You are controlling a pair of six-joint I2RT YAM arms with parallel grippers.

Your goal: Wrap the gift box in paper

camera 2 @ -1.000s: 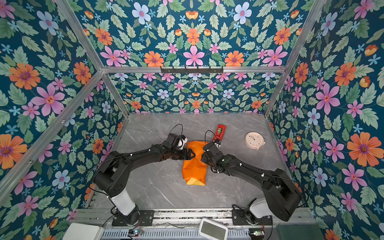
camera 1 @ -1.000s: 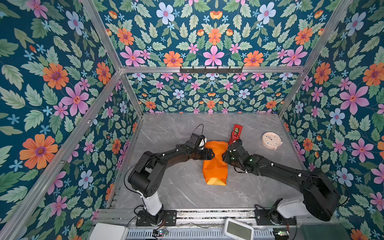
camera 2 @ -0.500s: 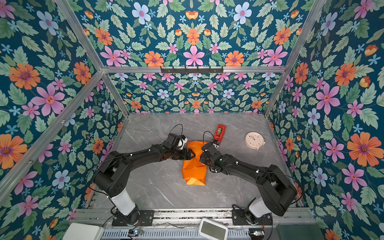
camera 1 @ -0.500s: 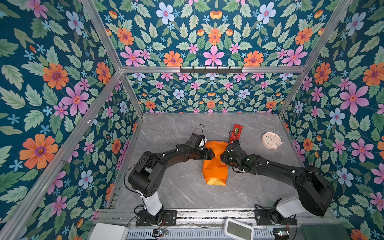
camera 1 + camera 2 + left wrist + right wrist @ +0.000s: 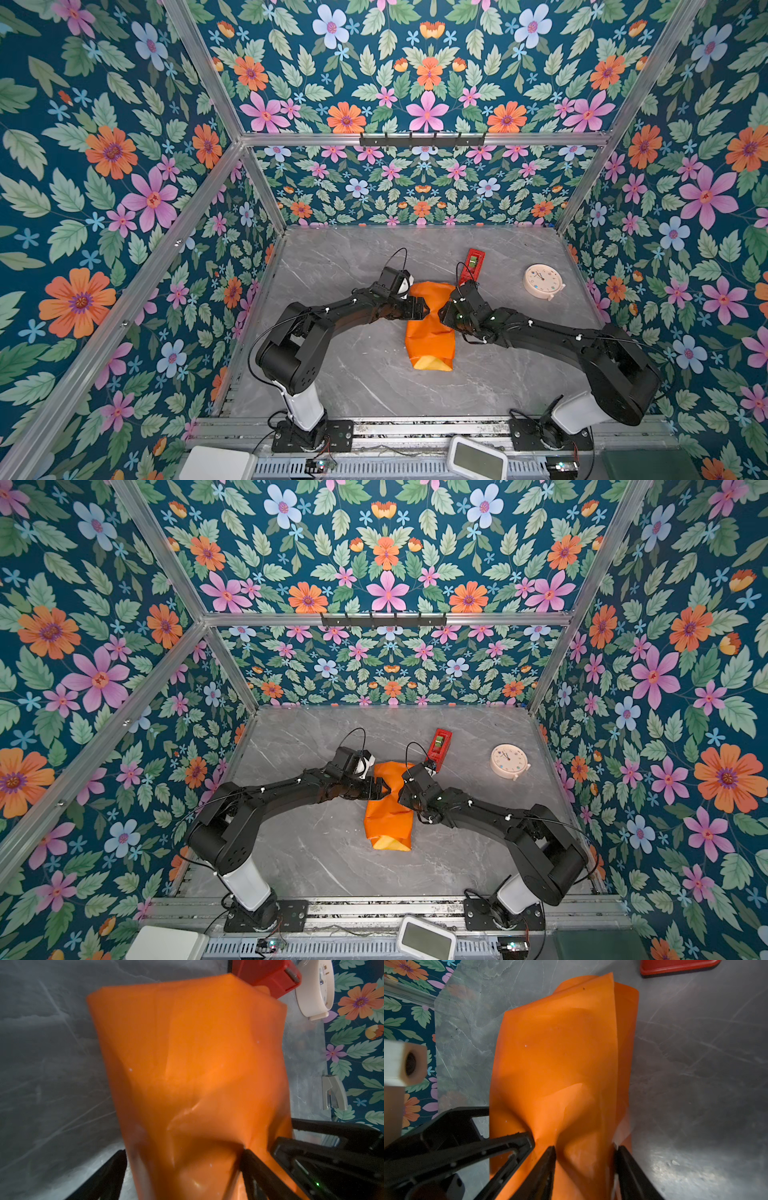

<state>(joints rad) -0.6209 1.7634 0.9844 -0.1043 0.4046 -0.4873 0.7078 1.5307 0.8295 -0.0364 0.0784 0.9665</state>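
The paper (image 5: 430, 340) (image 5: 388, 820) lies folded, orange side out, as a long bundle in mid-table. A bit of its yellow face (image 5: 432, 365) shows at the near end. The gift box is hidden. The bundle is pinched to a waist where both grippers meet. My left gripper (image 5: 420, 309) (image 5: 182, 1167) stands open and wide: one finger (image 5: 251, 1165) dents the paper, the other (image 5: 112, 1169) is on the table beside it. My right gripper (image 5: 444, 312) (image 5: 585, 1159) is half open around a raised fold of the paper (image 5: 556, 1053), which fills the gap between its fingers.
A red tape dispenser (image 5: 473, 262) (image 5: 439, 744) lies just beyond the bundle's far end, close to the right wrist. A round cream clock (image 5: 542, 281) (image 5: 509, 761) sits at the back right. Floral walls enclose the grey marble table (image 5: 357, 374) on three sides.
My right gripper has slid left into the bundle's side and its jaws have eased slightly wider. The waist in the paper is narrower. The left arm has held still.
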